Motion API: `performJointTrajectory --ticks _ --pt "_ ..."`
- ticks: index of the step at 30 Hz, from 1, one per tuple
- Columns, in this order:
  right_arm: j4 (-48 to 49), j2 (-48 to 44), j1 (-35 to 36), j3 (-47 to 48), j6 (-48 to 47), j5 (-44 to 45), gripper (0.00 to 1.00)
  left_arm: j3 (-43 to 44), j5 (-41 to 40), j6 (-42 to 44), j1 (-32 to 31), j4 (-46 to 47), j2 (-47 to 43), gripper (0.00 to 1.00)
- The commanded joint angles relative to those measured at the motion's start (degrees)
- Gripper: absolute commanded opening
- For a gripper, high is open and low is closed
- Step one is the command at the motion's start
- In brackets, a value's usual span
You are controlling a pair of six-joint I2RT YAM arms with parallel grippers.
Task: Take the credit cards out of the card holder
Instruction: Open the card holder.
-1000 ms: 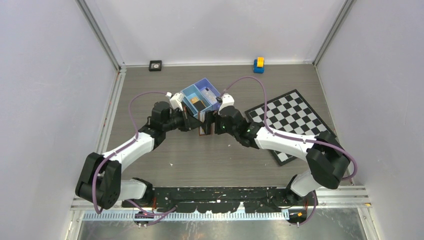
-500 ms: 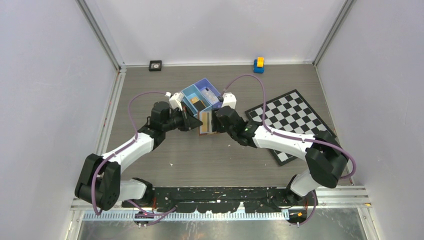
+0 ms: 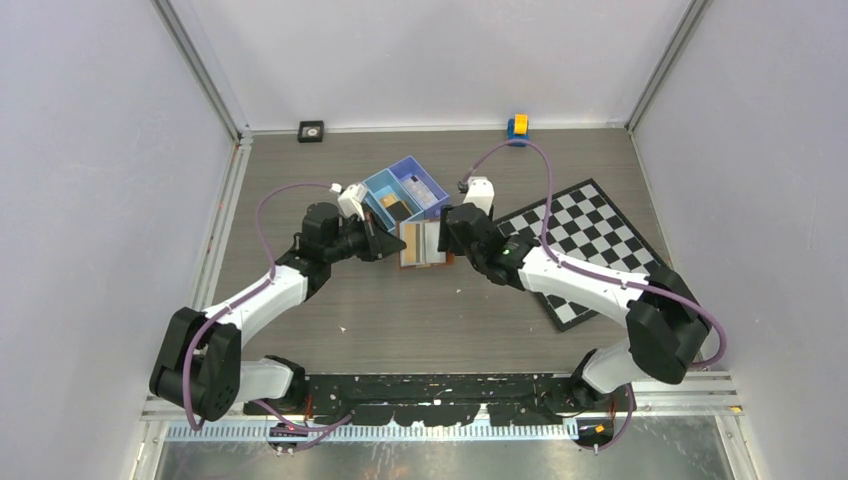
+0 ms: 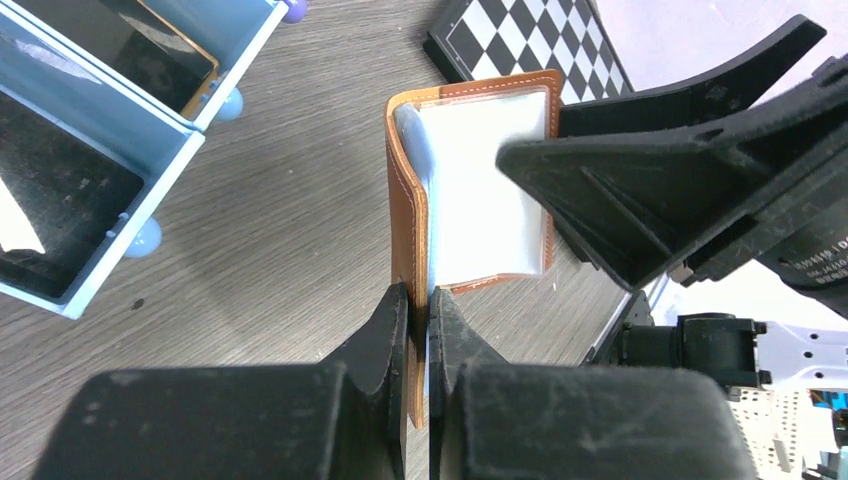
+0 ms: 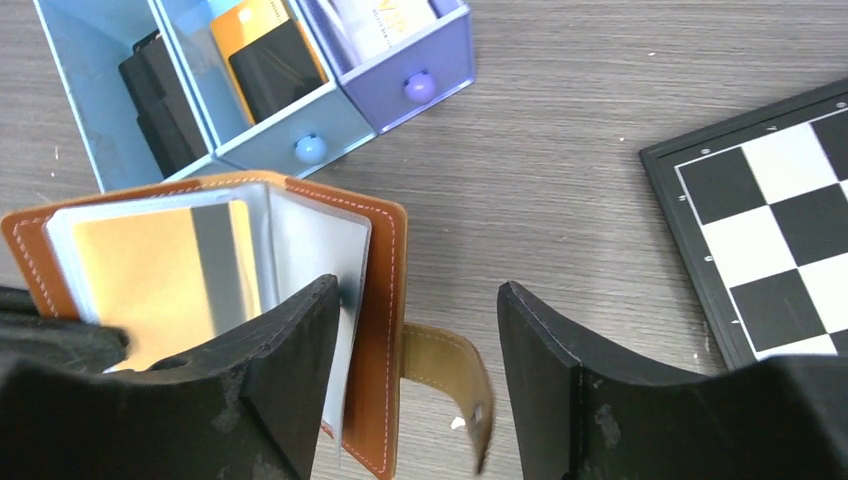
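The brown card holder [image 3: 421, 244] is held off the table, folded open, between both arms. My left gripper [image 4: 420, 305] is shut on the edge of its left cover [image 4: 404, 210], and its pale inner sleeves [image 4: 485, 190] fan out beyond. An orange credit card [image 5: 140, 285] shows inside a clear sleeve. My right gripper [image 5: 415, 330] is open and straddles the right cover [image 5: 382, 300] and the loose strap [image 5: 452, 372]. Its left finger [image 5: 290, 370] rests against an inner sleeve; the right finger [image 5: 560, 370] stands apart from the strap.
A blue three-compartment tray [image 3: 378, 184] lies just behind the holder, with an orange card [image 5: 245, 20], dark items and a pale card [image 5: 385, 18] in it. The chequered board [image 3: 580, 240] lies to the right. A small blue-and-yellow toy [image 3: 517, 128] and a black object [image 3: 311, 130] sit at the back wall.
The right gripper has moved right and a little back, and the card holder has gone from nearly folded to spread open. The left gripper has kept its grip and place.
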Motion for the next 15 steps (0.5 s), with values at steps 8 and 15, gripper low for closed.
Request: performJointTrajectory --ticks 8,15 --pt "9.7 -6.7 -6.5 -5.1 3.2 -18.1 0.58 -1.3 6.9 -5.7 1.5 12.2 0.0 0.0" --pt "10.8 -4.1 -6.6 -3.8 3.2 -25.9 0.68 -1.9 8.3 -7.5 2.4 14.8 0.6 0.0"
